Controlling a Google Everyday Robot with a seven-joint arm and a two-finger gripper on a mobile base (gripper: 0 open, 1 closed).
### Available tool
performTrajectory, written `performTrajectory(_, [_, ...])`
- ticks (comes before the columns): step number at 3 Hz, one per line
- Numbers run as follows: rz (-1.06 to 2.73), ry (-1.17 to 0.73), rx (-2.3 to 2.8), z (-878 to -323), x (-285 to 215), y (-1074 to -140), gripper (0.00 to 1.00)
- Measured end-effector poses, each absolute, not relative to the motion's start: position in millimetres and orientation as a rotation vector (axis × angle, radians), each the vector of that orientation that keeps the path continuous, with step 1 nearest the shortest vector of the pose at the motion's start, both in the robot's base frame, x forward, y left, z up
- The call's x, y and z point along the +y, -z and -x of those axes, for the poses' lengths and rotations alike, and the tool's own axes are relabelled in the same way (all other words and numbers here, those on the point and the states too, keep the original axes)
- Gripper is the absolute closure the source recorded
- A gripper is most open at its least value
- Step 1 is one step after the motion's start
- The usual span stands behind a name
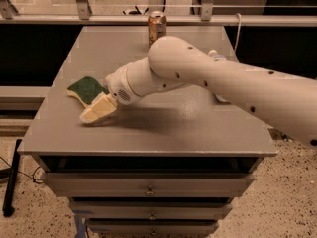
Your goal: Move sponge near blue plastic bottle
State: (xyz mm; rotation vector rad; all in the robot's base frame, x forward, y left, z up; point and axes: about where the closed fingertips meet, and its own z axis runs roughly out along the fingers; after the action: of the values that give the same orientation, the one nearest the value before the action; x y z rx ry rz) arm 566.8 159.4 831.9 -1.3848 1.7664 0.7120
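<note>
The sponge (87, 89) lies on the left side of the grey table (163, 133), dark green top up with a pale yellow edge. My gripper (99, 109) is low over the sponge's front right end, touching or almost touching it; I cannot tell which. My white arm reaches in from the right across the table. The blue plastic bottle (221, 99) lies at the right side of the table, mostly hidden behind my arm; only small whitish parts show.
A brown metal drink can (157, 27) stands at the table's far edge, in the middle. A metal rail runs behind the table. Drawers sit below the table's front edge. A dark gap lies to the left of the table.
</note>
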Motion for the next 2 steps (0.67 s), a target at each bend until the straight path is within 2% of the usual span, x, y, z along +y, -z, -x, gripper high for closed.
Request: performTrajectory(2, [1.398,-0.643,1.756,-564.6,161.7,-835.5,0.65])
